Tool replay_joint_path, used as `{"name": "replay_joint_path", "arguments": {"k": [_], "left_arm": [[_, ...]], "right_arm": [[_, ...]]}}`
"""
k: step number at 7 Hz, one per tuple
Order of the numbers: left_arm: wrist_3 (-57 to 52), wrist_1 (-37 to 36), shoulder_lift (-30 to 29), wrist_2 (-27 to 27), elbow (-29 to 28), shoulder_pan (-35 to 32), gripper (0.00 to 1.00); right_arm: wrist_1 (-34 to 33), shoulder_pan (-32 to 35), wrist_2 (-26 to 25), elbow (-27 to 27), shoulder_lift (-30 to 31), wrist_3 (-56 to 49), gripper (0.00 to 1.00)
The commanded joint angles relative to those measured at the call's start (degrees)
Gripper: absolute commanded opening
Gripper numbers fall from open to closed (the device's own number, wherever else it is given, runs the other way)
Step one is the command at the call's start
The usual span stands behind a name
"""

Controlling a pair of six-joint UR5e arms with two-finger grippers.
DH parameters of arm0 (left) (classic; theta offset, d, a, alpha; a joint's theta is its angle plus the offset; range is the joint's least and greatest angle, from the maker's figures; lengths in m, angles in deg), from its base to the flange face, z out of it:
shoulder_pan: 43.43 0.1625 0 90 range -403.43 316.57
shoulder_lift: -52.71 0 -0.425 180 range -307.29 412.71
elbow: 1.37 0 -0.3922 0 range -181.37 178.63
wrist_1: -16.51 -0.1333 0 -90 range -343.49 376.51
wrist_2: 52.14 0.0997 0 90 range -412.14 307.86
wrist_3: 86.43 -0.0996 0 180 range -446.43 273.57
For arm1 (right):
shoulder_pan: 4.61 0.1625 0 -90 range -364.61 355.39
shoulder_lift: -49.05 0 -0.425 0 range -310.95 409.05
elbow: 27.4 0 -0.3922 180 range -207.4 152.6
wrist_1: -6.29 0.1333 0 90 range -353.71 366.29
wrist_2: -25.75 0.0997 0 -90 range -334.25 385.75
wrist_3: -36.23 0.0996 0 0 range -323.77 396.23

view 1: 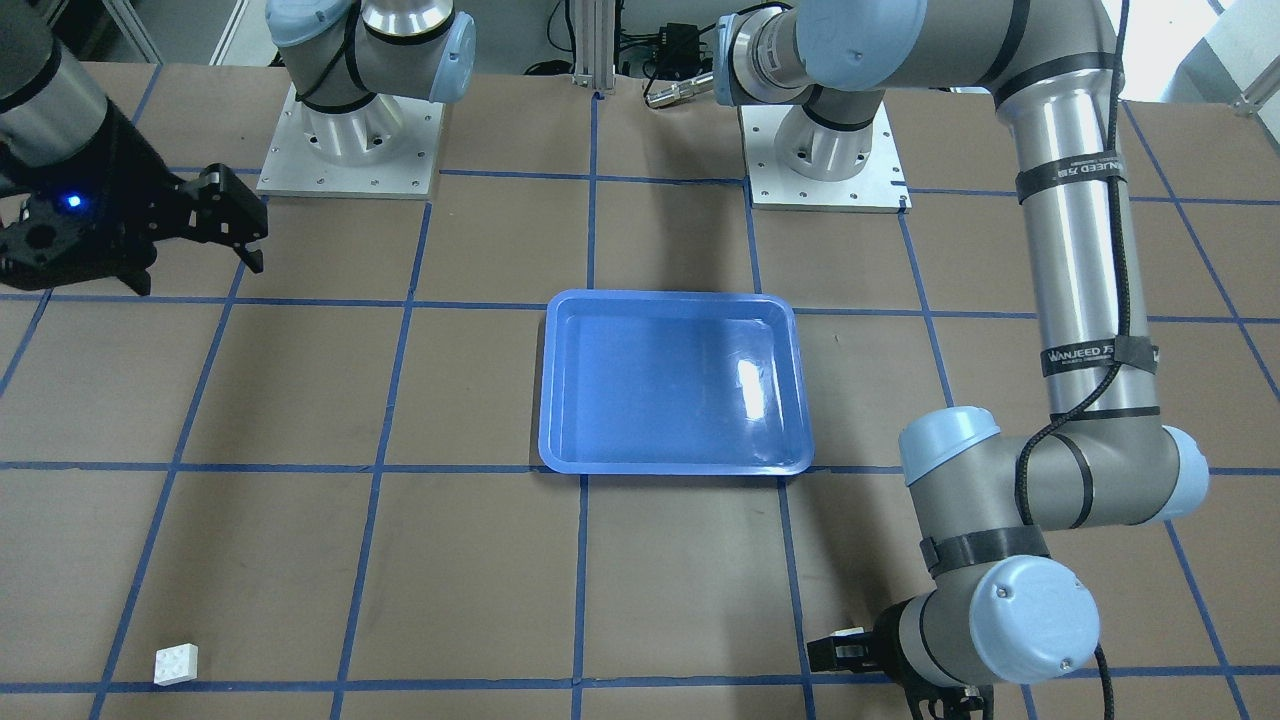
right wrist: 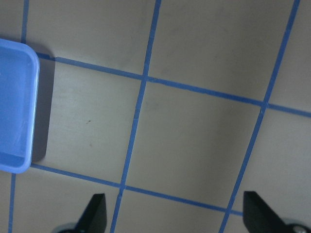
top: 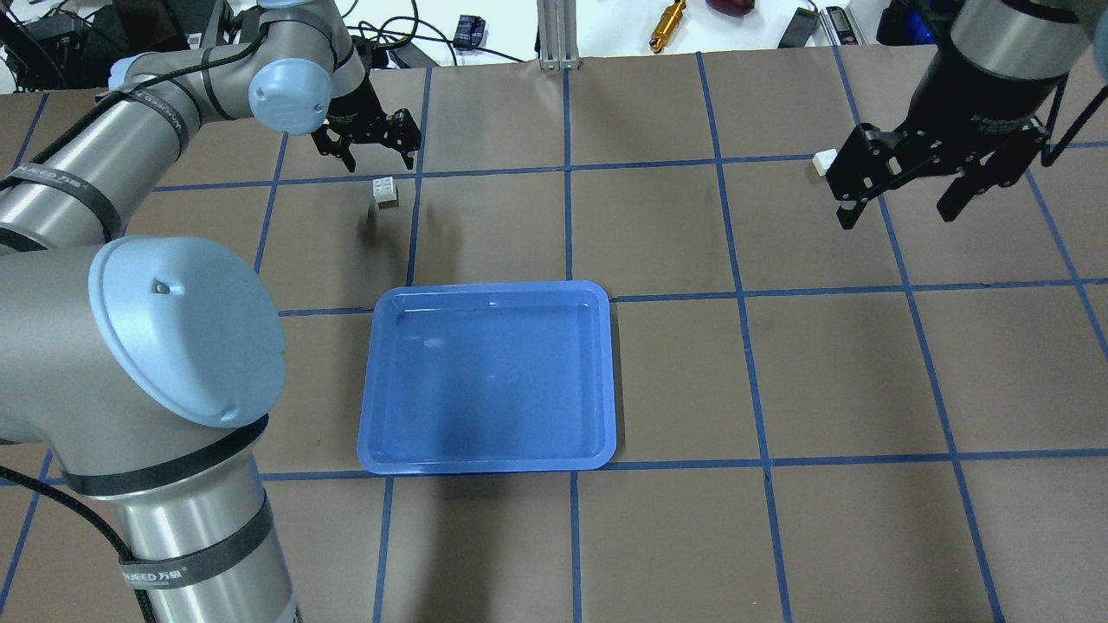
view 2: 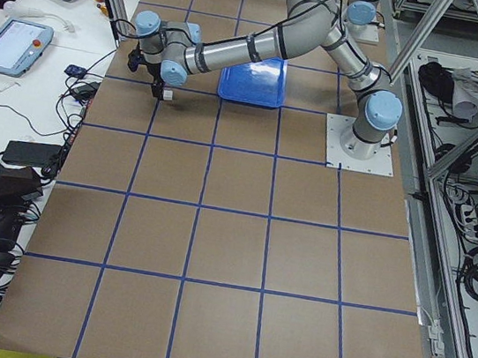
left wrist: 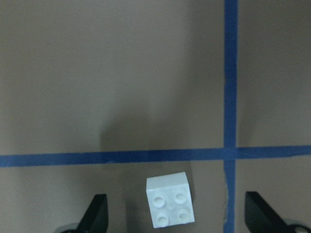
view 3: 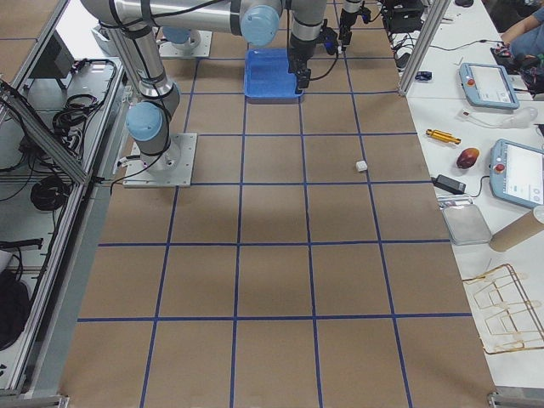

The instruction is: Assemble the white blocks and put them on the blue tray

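One white block lies studs up on the brown table, beyond the blue tray. My left gripper is open and hovers just above it. In the left wrist view the block sits between the spread fingers, untouched. The second white block lies at the far right, partly hidden behind my right gripper, which is open, empty and held above the table. This block also shows in the front-facing view. The tray is empty.
The table is brown paper with a blue tape grid. The right wrist view shows only bare grid and the tray's corner. Tools, cables and a brass part lie beyond the far edge. Both arm bases stand on metal plates.
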Motion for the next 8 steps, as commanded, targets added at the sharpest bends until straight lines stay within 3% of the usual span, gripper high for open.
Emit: {"name": "replay_joint_path", "arguments": {"k": [1,2,4,6,8], "left_arm": [[2.5,-1.4,0.5,0.0,2.5,0.1,0.84],[3.0,-1.6,0.9,-0.1,3.4,0.1,0.46],[3.5,-1.6,1.3,-0.6,3.5,0.0,0.08],[2.9,-1.4,2.3,-0.8,3.7,-0.3,0.00],[2.6,-0.3,8.4,-0.5,10.5,-3.7,0.03]], "right_arm": [[-3.6,-6.8,8.0,2.9,-6.7,-15.4,1.00],[-5.0,-8.9,8.6,4.5,-9.2,-26.5,1.00],[-6.1,-9.2,8.7,8.9,-15.1,-38.6,1.00],[-12.5,-9.4,8.8,11.5,-21.0,-55.5,1.00],[-16.0,-9.4,8.8,11.6,-23.9,-59.3,1.00]]}}
